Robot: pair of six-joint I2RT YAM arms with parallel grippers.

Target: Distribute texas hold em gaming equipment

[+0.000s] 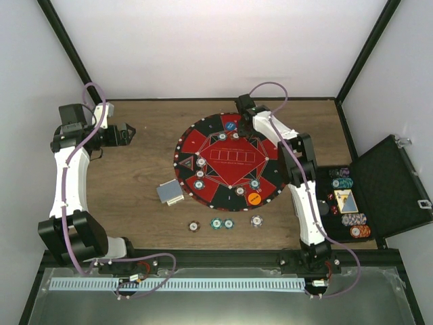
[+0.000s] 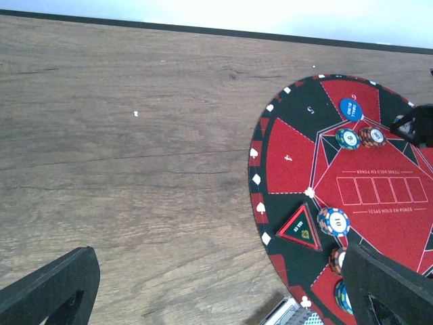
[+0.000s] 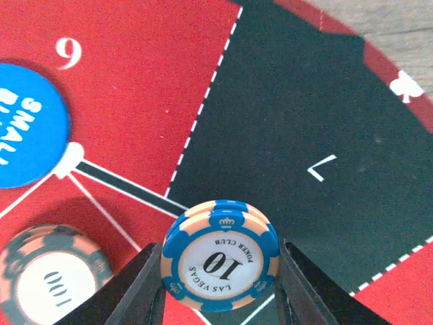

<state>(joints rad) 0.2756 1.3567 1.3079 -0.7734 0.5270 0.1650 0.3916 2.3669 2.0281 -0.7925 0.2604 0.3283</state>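
The top external view looks steeply down from behind the arm bases, holding the whole tabletop [image 1: 139,159] and round mat [image 1: 230,157]. The left wrist view looks down from farther up at the mat's left part, its fingers [image 2: 47,291] in the bottom corners. The right wrist view hangs very close over the mat's far edge; both wrist views catch the blue disc [image 2: 350,108].

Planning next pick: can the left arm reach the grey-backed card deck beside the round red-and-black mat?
Probably yes. The left gripper is open and empty, the grey-backed card deck lies uncovered on bare wood, and the right gripper is across the mat.
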